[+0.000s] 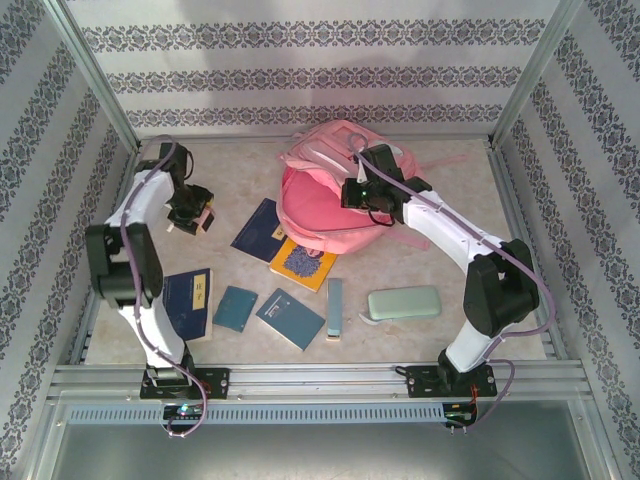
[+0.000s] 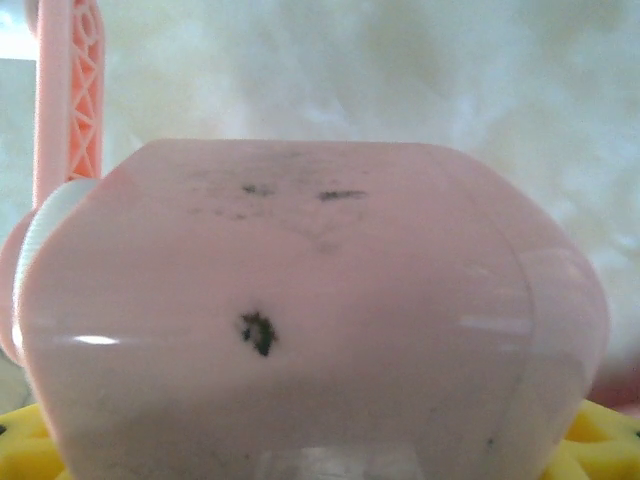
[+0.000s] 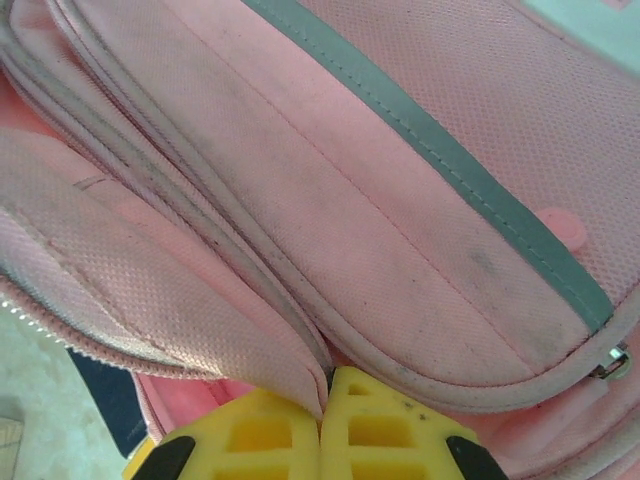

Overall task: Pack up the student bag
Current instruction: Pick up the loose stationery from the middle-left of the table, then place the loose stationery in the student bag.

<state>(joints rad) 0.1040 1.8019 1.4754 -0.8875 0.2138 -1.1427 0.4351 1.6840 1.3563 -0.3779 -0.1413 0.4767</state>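
The student bag point(image 1: 322, 200), a large pink backpack, lies at the back middle of the table with its opening towards the books. My right gripper point(image 1: 356, 192) is over the bag's right side. In the right wrist view its yellow fingers point(image 3: 380, 430) are pressed together, and my right gripper point(image 3: 326, 392) is shut on a fold of the bag's pink edge point(image 3: 250, 330). My left gripper point(image 1: 194, 214) hovers at the back left. In the left wrist view a pink rounded container point(image 2: 310, 300) spans the space between the yellow fingertips point(image 2: 604, 440).
Several books lie between the arms: a dark blue one point(image 1: 258, 228), a yellow one point(image 1: 303, 263), a blue one point(image 1: 190, 300), a small teal one point(image 1: 236, 308) and another blue one point(image 1: 290, 318). A pale green pencil case point(image 1: 403, 302) lies front right.
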